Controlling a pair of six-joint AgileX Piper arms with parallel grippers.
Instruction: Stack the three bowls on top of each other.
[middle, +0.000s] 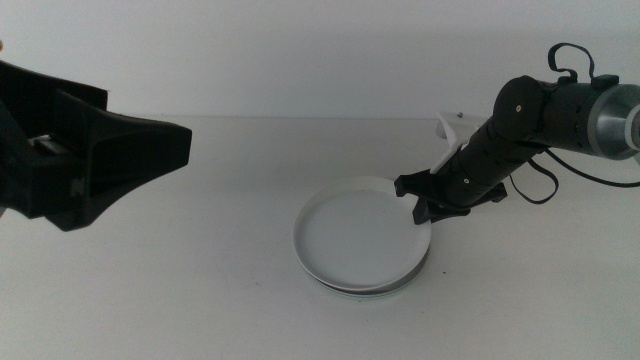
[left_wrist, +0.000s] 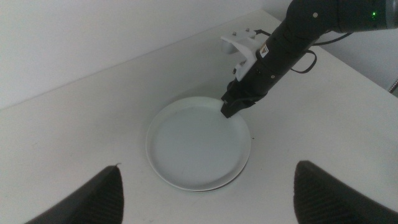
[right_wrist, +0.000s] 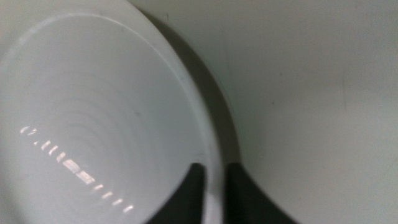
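The bowls stand stacked in the middle of the table. The top bowl (middle: 355, 228) is pale, whitish grey; I cannot tell if it is the grey or the white one. A mint green rim (middle: 352, 291) shows under its near edge, and any third bowl is hidden. My right gripper (middle: 428, 208) is at the stack's right rim. In the right wrist view its jaws stand shut on either side of the top bowl's rim (right_wrist: 211, 140). My left gripper (left_wrist: 206, 167) is open and empty, raised above the table at the left.
A white plastic fixture (middle: 450, 128) is mounted on the right arm near its wrist, also seen in the left wrist view (left_wrist: 242, 43). The table's far edge meets a pale wall.
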